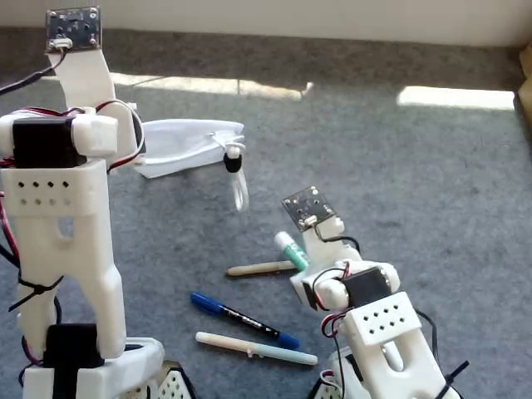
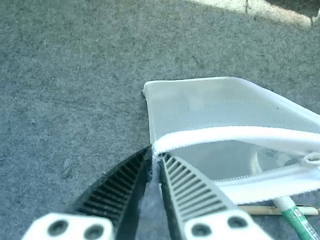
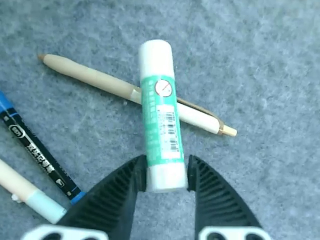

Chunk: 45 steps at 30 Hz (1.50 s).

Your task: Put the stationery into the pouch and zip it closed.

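Grey carpet (image 1: pixel 416 183) all across, with sunlit strips (image 1: pixel 455 97) along the far edge under a pale wall. Plenty of bare carpet out on the right side and through the middle.

Over on the left, white mesh pouch (image 1: pixel 187 143) held above the carpet, mouth open along the side facing the pens. Zip pull (image 1: pixel 233 158) and its loop at the corner nearest the middle. Left gripper (image 2: pixel 154 159) pinched narrow on the pouch's zip edge, right at the end of the opening. Black and white fingers almost together, with the tape between them.

Nearer the front, right gripper (image 3: pixel 166 167) open around one white end of a green-labelled glue stick (image 3: pixel 160 110), other end pointing toward the pouch. Glue stick crossing over a beige pen (image 3: pixel 100 82); touching or just above, hard to say.

Closer to the front edge, a blue marker (image 1: pixel 245 319), then a white pen with a pale blue cap (image 1: pixel 256 348). Roughly parallel, near each other but apart. Open lane of carpet between glue stick and pouch mouth.
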### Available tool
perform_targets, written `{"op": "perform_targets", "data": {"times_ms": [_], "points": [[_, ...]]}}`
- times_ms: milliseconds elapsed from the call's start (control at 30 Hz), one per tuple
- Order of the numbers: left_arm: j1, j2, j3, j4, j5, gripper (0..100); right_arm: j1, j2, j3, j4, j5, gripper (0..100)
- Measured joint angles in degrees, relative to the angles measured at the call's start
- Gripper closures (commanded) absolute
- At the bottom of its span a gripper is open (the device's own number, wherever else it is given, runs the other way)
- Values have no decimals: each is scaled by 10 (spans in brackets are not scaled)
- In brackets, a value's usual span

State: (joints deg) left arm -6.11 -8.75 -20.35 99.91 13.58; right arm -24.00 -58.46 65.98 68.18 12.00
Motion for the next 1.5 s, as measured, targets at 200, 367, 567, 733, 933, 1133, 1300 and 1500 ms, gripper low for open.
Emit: {"op": "perform_targets", "data": {"times_ms": [200, 367, 567, 733, 933, 1133, 1300, 1500], "points": [[0, 0, 3, 0, 0, 993, 0, 0, 0, 12, 0, 856], [0, -2, 27, -6, 0, 993, -18, -4, 0, 12, -4, 856], [-11, -2, 36, -17, 0, 993, -21, -4, 0, 2, -35, 856], [-16, -2, 36, -17, 0, 993, -1, -4, 0, -32, -37, 857], [-16, -2, 36, -17, 0, 993, 16, -4, 0, -53, -37, 857], [-16, -2, 36, -17, 0, 993, 16, -4, 0, -81, -37, 857], [-16, -2, 36, -17, 0, 993, -21, -4, 0, -83, -61, 857], [-16, -2, 36, -17, 0, 993, -81, -4, 0, -83, -77, 857]]}}
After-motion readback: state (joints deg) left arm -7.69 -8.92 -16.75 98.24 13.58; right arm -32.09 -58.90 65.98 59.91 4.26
